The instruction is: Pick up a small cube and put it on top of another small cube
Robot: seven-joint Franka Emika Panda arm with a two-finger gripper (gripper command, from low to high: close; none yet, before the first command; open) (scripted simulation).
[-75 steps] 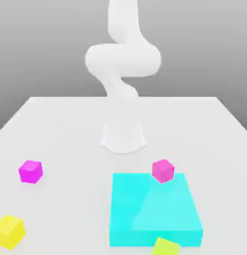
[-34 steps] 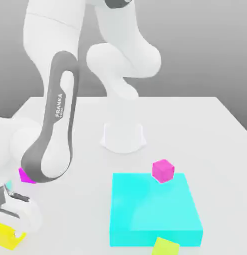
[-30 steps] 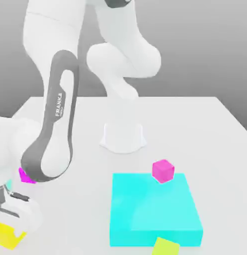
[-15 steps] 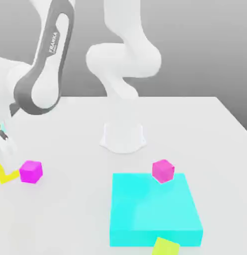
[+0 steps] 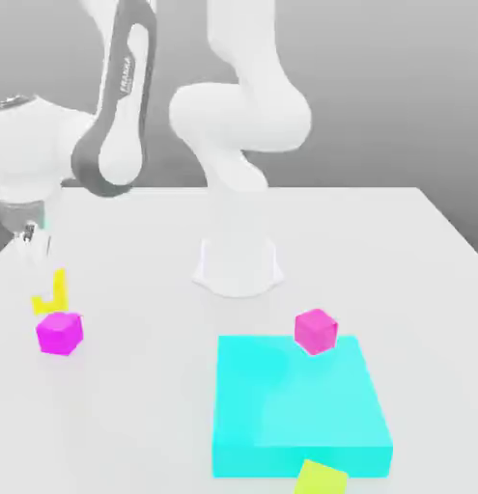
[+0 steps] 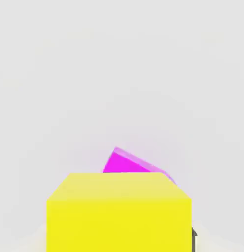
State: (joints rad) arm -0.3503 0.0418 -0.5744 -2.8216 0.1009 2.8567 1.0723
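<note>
The small yellow cube (image 5: 55, 292) hangs in the air at the exterior view's left, with my gripper (image 5: 42, 275) shut on it. It sits just above and slightly behind the left magenta cube (image 5: 59, 331), which rests on the white table. In the hand view the yellow cube (image 6: 119, 211) is close in front, and the magenta cube (image 6: 131, 163) peeks out beyond it. A second magenta cube (image 5: 316, 330) stands at the far edge of the cyan block.
A large flat cyan block (image 5: 300, 405) lies at the front right of the white table (image 5: 378, 251). A lime-yellow cube (image 5: 320, 478) sits at its near edge. The arm's white base (image 5: 239, 265) stands mid-table.
The gripper has risen from the table's near left corner with the yellow cube and carried it back, to just above the left magenta cube.
</note>
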